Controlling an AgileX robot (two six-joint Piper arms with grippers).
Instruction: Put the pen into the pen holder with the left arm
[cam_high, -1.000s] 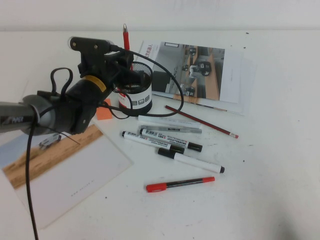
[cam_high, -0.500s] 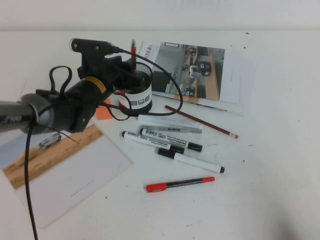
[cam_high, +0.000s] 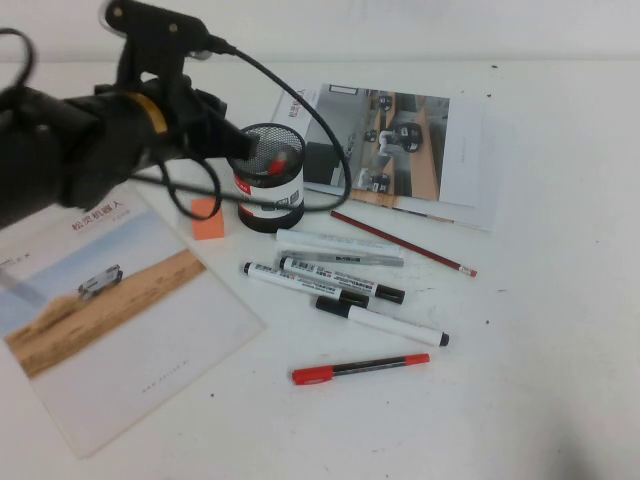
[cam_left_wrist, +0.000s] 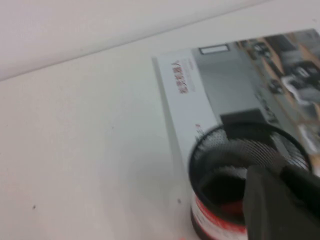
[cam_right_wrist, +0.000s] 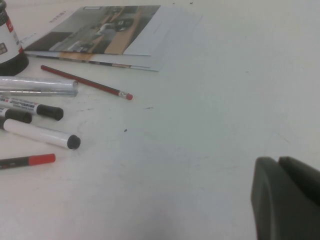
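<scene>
The black wire-mesh pen holder (cam_high: 270, 195) stands upright at the back centre of the table, just in front of a brochure. The red pen (cam_high: 277, 160) is inside it, and only a short red stretch shows through the mouth. My left gripper (cam_high: 243, 147) hangs just left of the holder's rim, shut with nothing in it. The left wrist view looks down into the holder (cam_left_wrist: 220, 135), and the closed fingers (cam_left_wrist: 265, 200) overlap its near side. My right gripper (cam_right_wrist: 280, 192) is shut and low over bare table, out of the high view.
An open brochure (cam_high: 420, 140) lies behind the holder and another (cam_high: 120, 320) at front left. An orange note (cam_high: 207, 222), a red pencil (cam_high: 400, 243), a clear tube (cam_high: 340, 250), white markers (cam_high: 330, 280) and a red-capped pen (cam_high: 360, 368) lie in front.
The red pen, held upright over the holder a second ago, has dropped inside. My left gripper let it go, shut again, and the arm drew up and back to the left.
</scene>
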